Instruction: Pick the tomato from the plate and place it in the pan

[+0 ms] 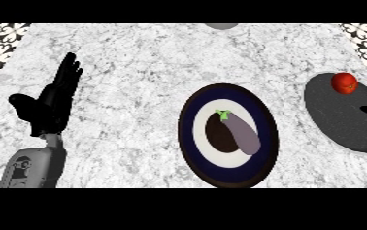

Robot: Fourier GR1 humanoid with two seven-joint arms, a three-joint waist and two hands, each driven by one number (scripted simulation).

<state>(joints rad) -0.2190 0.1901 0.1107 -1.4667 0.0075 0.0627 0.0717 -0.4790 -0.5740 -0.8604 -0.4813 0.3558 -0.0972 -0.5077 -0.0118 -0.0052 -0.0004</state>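
A red tomato [344, 82] lies in the dark grey pan [337, 120] at the right edge of the head view. Left of the pan stands a dark blue plate [228, 175] with a white centre, and a purple eggplant [239, 133] with a green stem lies on it. My left hand [50, 103] stands at the left with its fingers straight and pointing up, holding nothing, far from the plate. Only a fingertip of my right hand shows, at the right edge.
The counter [143, 69] is white and grey marble. A grey rounded object [222, 26] peeks in at the top edge. Patterned tiles [13, 32] show at both upper corners.
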